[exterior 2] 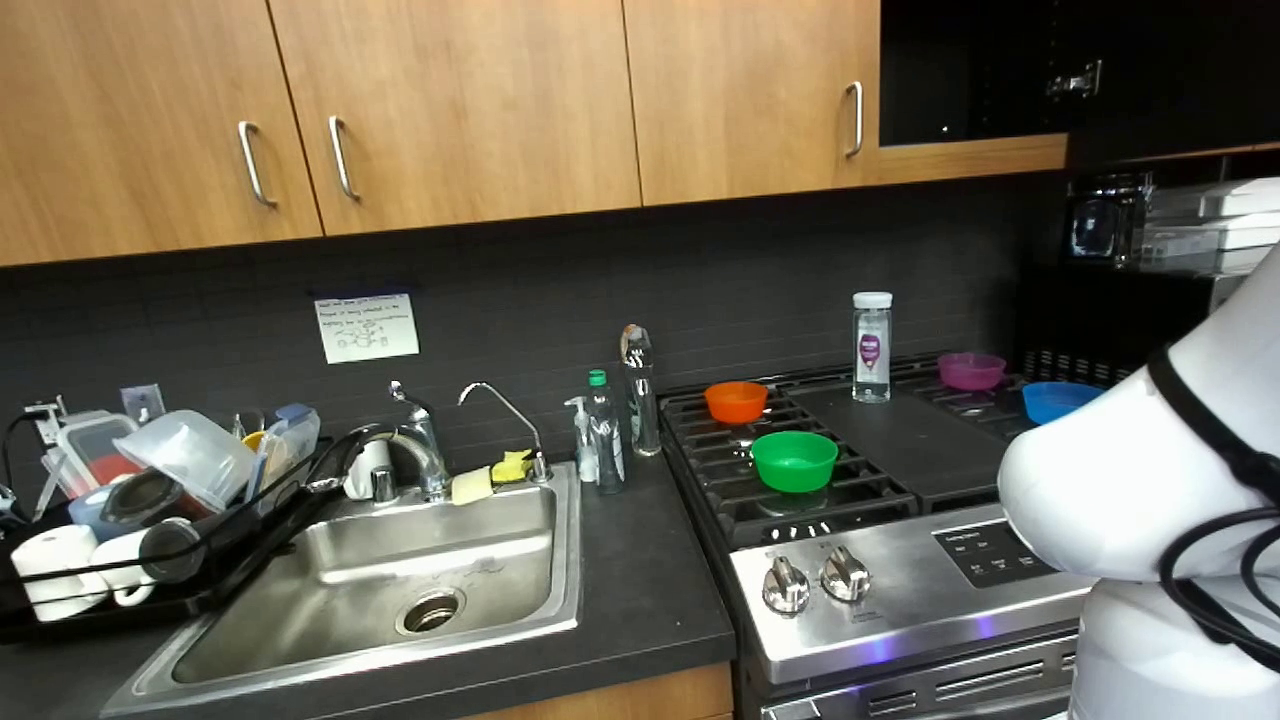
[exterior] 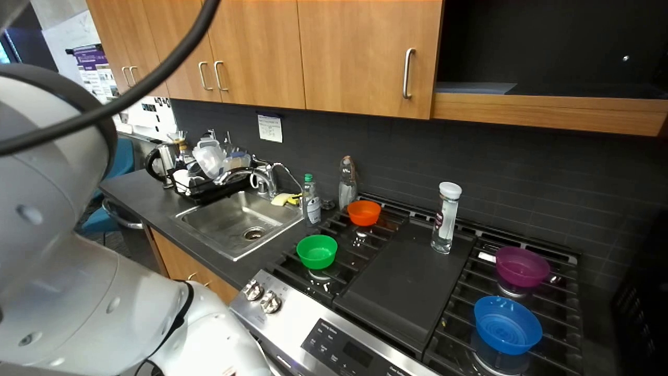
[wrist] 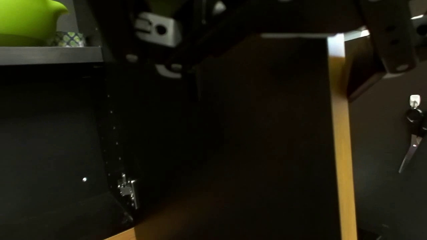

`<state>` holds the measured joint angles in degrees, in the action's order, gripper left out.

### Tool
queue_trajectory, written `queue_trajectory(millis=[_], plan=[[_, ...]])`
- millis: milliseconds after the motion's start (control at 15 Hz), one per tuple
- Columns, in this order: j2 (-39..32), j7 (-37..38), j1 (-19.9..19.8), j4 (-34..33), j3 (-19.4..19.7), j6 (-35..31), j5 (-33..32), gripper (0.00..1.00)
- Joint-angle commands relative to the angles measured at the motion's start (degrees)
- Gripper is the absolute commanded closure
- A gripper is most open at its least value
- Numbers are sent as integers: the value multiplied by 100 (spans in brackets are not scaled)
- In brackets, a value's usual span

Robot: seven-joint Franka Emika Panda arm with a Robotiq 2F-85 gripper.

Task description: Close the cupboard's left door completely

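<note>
Now | wrist view, 12 o'clock: my claw (wrist: 277,78) gapes wide | open door (wrist: 247,146): 3 o'clock edge seemingly straddled for swinging closed

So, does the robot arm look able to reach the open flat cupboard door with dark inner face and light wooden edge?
Probably yes: in the wrist view, the open black gripper appears at the door, with nothing visible in between; contact is unclear.
</note>
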<state>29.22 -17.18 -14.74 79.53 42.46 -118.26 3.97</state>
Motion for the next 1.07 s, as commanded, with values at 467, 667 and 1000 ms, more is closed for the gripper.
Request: queue_trajectory(millis=[467, 667, 1000], plan=[[1301, 162, -46, 1279, -1650, 225, -481, 0], [1706, 407, -78, 1874, -2149, 161, -610, 0], [2214, 1097, -45, 2699, -2944, 50, -694, 0]])
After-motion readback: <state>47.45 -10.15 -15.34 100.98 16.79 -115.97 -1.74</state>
